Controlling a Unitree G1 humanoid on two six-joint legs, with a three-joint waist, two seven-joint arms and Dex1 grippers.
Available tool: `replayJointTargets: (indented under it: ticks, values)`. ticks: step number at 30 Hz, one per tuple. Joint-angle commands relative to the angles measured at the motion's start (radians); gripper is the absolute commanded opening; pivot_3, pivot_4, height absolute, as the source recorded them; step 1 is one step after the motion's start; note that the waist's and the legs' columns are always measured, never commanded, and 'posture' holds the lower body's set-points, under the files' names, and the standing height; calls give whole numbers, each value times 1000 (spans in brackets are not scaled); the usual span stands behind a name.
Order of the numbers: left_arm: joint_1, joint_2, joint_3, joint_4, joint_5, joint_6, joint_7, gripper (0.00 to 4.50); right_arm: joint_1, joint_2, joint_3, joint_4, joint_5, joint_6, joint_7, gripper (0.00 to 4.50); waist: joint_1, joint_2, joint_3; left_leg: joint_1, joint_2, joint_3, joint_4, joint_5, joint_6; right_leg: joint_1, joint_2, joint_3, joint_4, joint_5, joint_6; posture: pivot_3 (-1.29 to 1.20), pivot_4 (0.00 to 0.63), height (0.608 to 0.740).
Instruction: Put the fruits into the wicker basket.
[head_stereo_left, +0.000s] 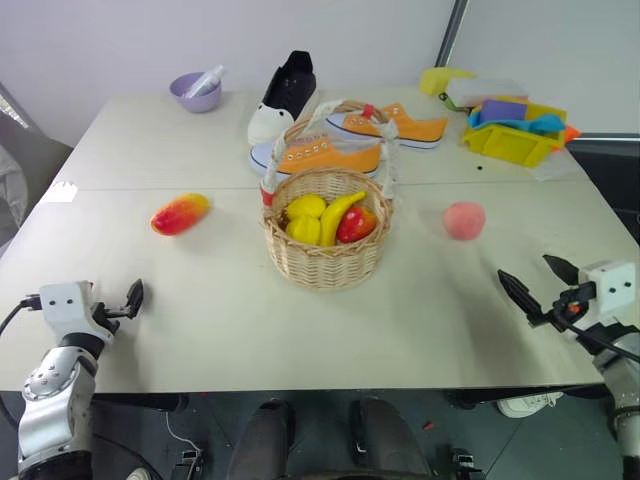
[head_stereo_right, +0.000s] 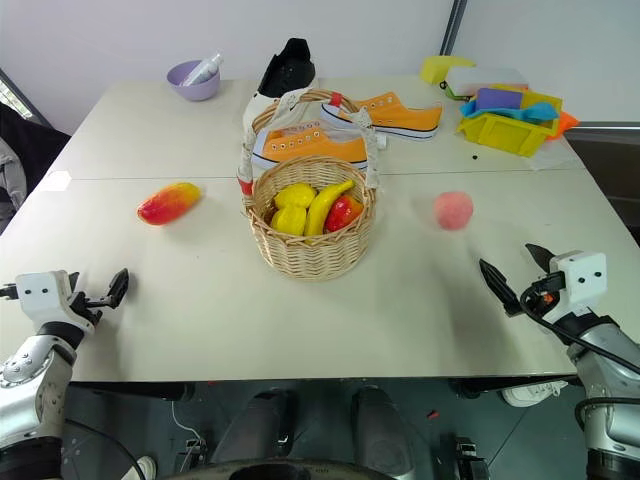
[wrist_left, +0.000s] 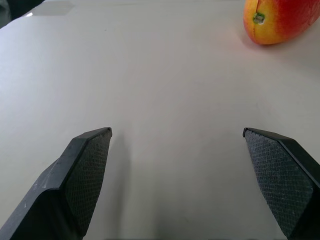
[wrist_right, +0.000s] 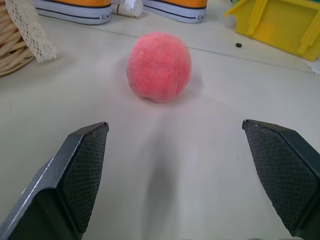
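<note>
The wicker basket (head_stereo_left: 325, 262) stands mid-table, and a banana (head_stereo_left: 338, 215), lemons (head_stereo_left: 305, 218) and a red apple (head_stereo_left: 357, 225) lie inside it. A red-to-yellow mango (head_stereo_left: 180, 213) lies on the table left of the basket. A fuzzy pink peach (head_stereo_left: 464, 220) sits to its right. My left gripper (head_stereo_left: 128, 303) hovers open near the front left edge, and in its wrist view the mango (wrist_left: 280, 20) lies well beyond the fingers. My right gripper (head_stereo_left: 523, 266) is open near the front right edge, with the peach (wrist_right: 159, 66) ahead of it and apart from it.
Behind the basket lie two orange sneakers (head_stereo_left: 325, 155) and a black shoe (head_stereo_left: 285, 92). A purple bowl (head_stereo_left: 195, 92) holding a white bottle sits at the back left. A yellow tray (head_stereo_left: 510, 140) of coloured items stands at the back right.
</note>
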Motion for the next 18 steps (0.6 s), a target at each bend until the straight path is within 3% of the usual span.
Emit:
replayJointTargets:
  ticks: [1,11,18]
  values:
    - [-3,7,29,-39,-4,8,27,4500,-6,1,-8,-2,-1,-22,-2,4471,0,0,0,0,0,0,0,0,0,0,0,0,0,0,0,0,150,738]
    - [-66,2,-38,-93,-12,49,25,4500,-39,18,34,-37,-25,-15,-34,4471,0,0,0,0,0,0,0,0,0,0,0,0,0,0,0,0,150,738]
    - [-164,67,-67,-112,27,104,25,4500,-21,-35,50,-172,48,52,54,4471,-1,0,0,0,-1,0,0,0,0,0,0,0,0,2,3,0,150,738]
